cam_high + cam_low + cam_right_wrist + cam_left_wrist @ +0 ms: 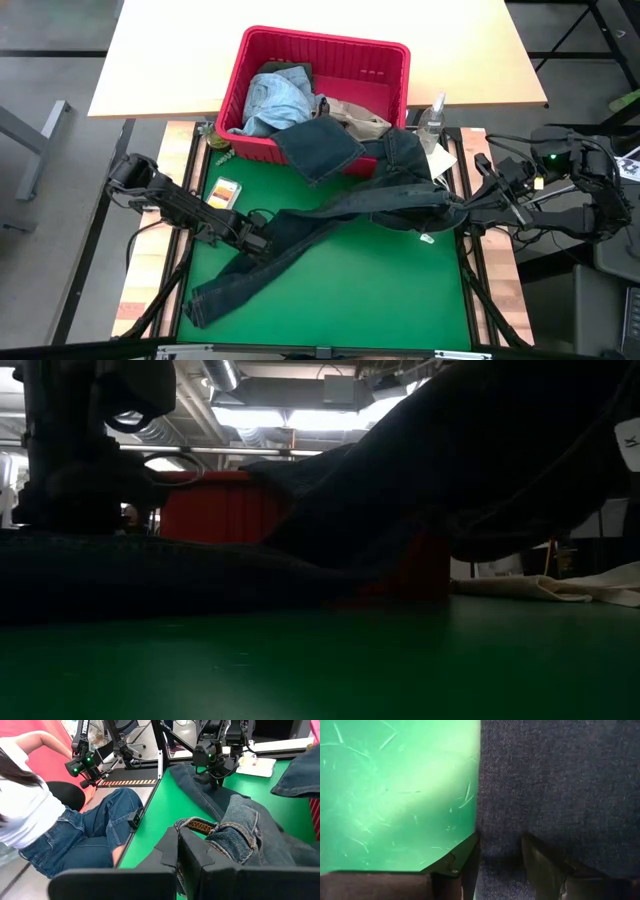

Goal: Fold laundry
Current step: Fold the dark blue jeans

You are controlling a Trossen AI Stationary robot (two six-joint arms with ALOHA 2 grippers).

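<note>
Now | L gripper (501, 865) open astride jeans (330, 215) leg edge | R gripper (178, 851) clamps waistband

I'm looking down on the desk (330, 300) and the near right part of the green mat is bare, so I can pass freely along the front right corner. The dark navy jeans (330, 215) run as a long band from the front left corner up to the right side, cutting the mat in two. My left pincer (262, 241) sits low on that band with its fingers apart; my right pincer (178, 851) is clamped on the waistband at the right edge. The red basket (318, 50) walls off the far side, a jeans leg draped over its rim. A small card (222, 191) lies far left.
</note>
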